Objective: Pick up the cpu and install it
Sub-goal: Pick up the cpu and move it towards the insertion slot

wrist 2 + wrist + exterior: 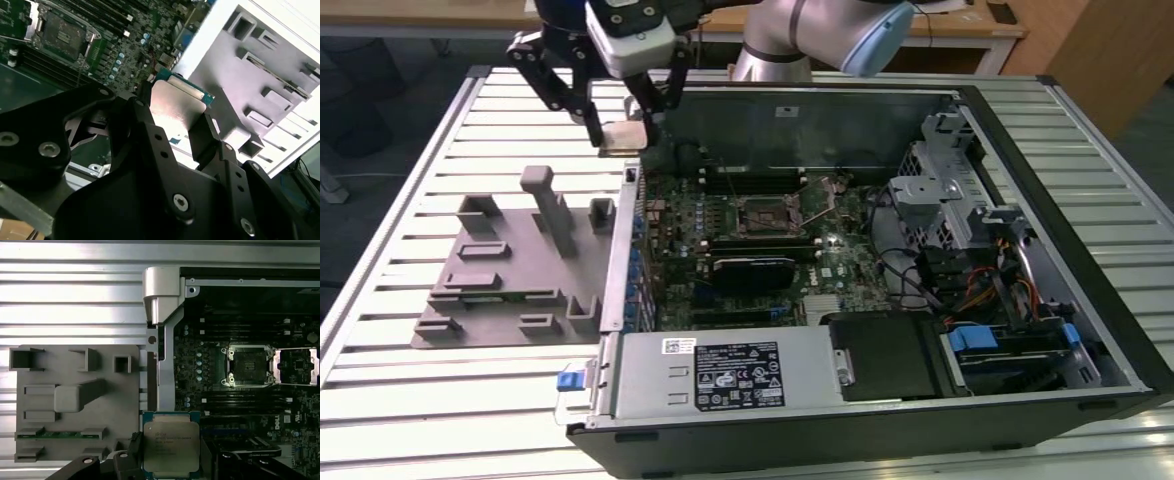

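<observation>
We carry cpu (pixel 171 445), gripper (pixel 624 135) clamped on its edges; open socket (pixel 248 366) below, beyond fingertips. Risk: chip skewing in grip could bend pins.

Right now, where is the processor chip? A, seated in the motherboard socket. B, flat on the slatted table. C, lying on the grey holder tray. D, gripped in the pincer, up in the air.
D: the chip is clamped between the fingers of the pincer, raised beside the computer case, while the socket on the motherboard stands open with nothing in it.
</observation>
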Tool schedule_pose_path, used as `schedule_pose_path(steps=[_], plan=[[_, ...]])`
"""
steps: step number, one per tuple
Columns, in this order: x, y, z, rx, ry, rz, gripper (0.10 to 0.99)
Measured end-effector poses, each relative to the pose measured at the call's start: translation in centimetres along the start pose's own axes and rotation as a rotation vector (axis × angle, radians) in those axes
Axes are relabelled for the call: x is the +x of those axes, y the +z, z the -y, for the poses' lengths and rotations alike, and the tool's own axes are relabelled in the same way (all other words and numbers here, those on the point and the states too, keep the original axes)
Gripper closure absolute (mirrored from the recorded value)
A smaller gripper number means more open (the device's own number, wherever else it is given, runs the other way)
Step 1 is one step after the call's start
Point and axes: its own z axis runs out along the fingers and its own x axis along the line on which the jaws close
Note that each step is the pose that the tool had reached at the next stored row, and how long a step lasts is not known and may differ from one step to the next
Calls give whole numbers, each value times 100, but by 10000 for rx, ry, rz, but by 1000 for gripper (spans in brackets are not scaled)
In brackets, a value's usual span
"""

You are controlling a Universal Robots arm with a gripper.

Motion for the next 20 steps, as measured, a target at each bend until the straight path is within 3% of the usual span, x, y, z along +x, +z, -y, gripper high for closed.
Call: schedule_pose_path(steps=[12, 20], plan=[[-388, 28, -7, -1, 0, -6, 545], [-593, 68, -10, 0, -1, -9, 545]])
